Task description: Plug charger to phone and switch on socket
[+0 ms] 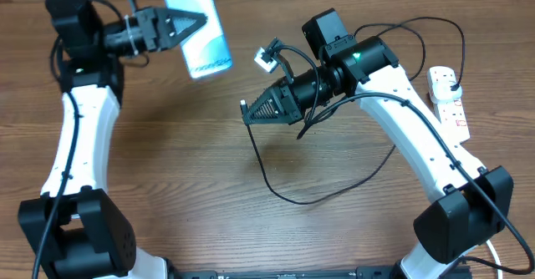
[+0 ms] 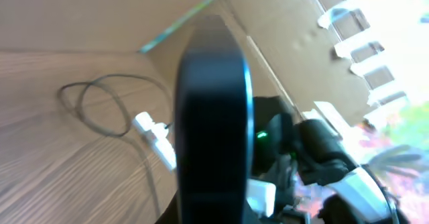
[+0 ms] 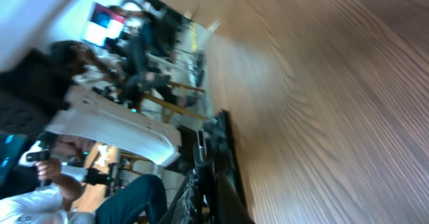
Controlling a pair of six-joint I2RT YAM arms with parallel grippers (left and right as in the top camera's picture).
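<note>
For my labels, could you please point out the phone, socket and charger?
phone [image 1: 201,30]: overhead view, middle of its blue screen.
socket [image 1: 454,110]: overhead view, its white body.
charger [image 1: 303,203]: overhead view, bottom of cable loop.

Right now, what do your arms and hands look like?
Both arms match: the left arm and right arm have white curved links, black joints and bases, with black cables running alongside. The left hand and right hand are black and tapering. A green light glows on the right arm.

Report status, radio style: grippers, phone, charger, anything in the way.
Left gripper shut on phone, lifted. Right gripper shut on charger tip, apart from phone. Nothing blocking between them.
</note>
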